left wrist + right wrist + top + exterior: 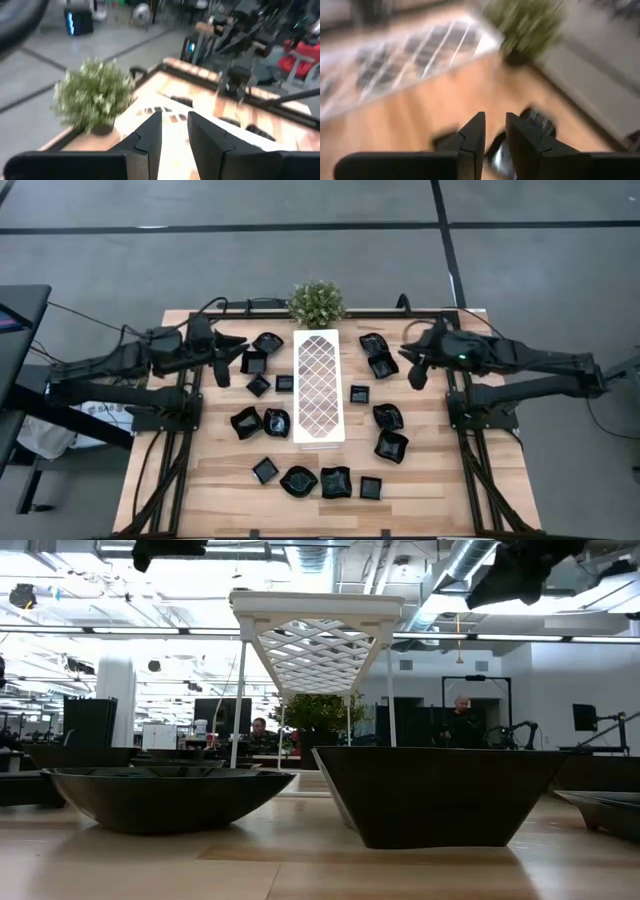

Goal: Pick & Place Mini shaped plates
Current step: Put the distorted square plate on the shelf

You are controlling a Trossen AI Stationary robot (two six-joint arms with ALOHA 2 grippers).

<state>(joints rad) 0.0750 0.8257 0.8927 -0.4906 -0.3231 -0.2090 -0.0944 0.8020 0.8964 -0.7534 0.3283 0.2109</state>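
Several mini shaped plates, small glossy black dishes, lie scattered on the wooden table on both sides of a long white lattice tray. Among them are one at the far left, one on the right and one at the near edge. My left gripper hangs open above the far-left plates, and nothing shows between its fingers. My right gripper hangs above the far-right plates. Its fingers stand a little apart with nothing between them.
A small green potted plant stands at the table's far edge, just behind the tray. In the low view the tray stands raised on thin legs behind two near dishes. People sit in the room beyond.
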